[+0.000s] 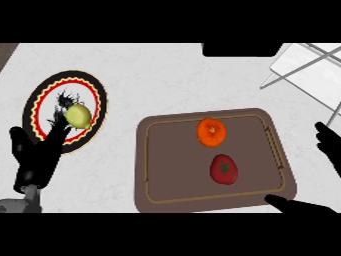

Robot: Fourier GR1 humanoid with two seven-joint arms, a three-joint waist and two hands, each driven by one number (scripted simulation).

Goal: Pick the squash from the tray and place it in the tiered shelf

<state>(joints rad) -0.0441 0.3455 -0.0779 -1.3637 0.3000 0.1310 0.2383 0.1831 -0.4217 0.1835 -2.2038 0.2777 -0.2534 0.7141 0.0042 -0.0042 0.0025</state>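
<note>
The squash [211,132], orange and round with a pale centre, lies in the upper middle of the brown tray [147,165]. My right hand [340,156] is open at the tray's right side. Its fingers rise beside the right rim and its thumb [291,204] lies at the lower right corner, and it touches nothing on the tray. The tiered shelf [317,70], white panels in a grey wire frame, stands at the upper right. My left hand [36,156] is open at the lower left, its fingertips reaching the edge of a plate.
A red vegetable with a green stem [224,169] lies on the tray below the squash. A round plate [98,112] with a red, black and yellow rim holds a yellow lemon [78,115] at the left. A black object [243,49] sits at the top edge.
</note>
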